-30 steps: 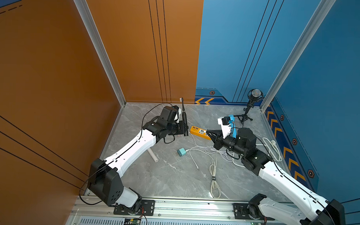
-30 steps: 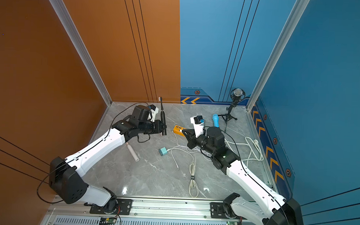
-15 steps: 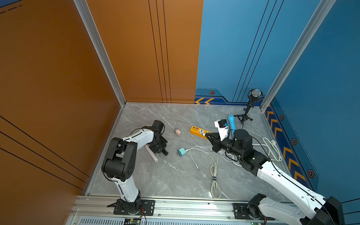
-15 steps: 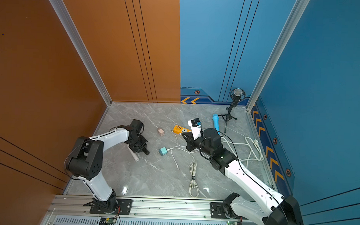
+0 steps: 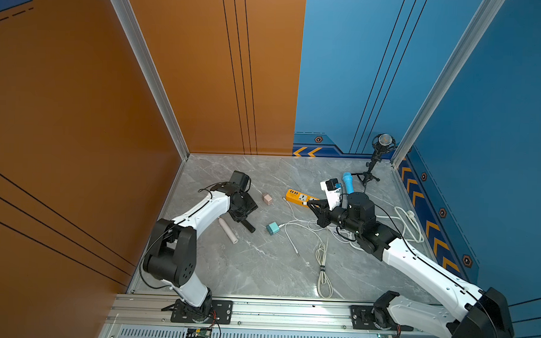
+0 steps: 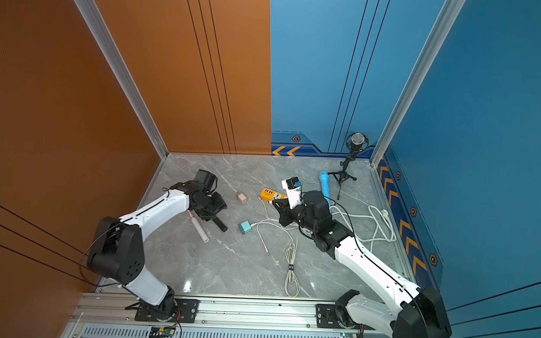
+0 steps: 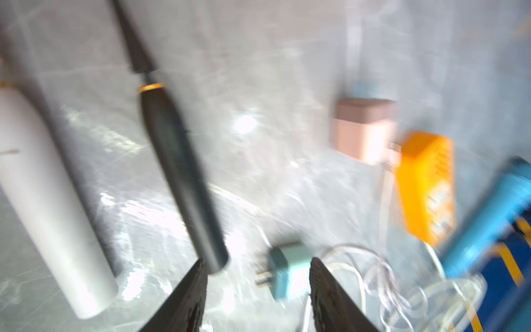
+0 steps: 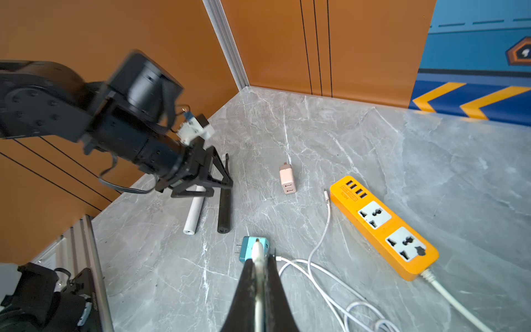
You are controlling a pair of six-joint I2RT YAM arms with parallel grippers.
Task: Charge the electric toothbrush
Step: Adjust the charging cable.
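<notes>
Left claw (image 7: 258, 264): spread, empty, low over desk (image 5: 259, 268). Black electric toothbrush (image 8: 224, 207): flat on desk just beside it, left of centre in both top views. Right claw (image 8: 260, 258): pinching white cable (image 8: 257, 248).

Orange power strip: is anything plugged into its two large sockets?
No, the right wrist view shows both sockets of the orange power strip bare, with no plug in either.

Black electric toothbrush (image 8: 224, 207), lying flat
</notes>
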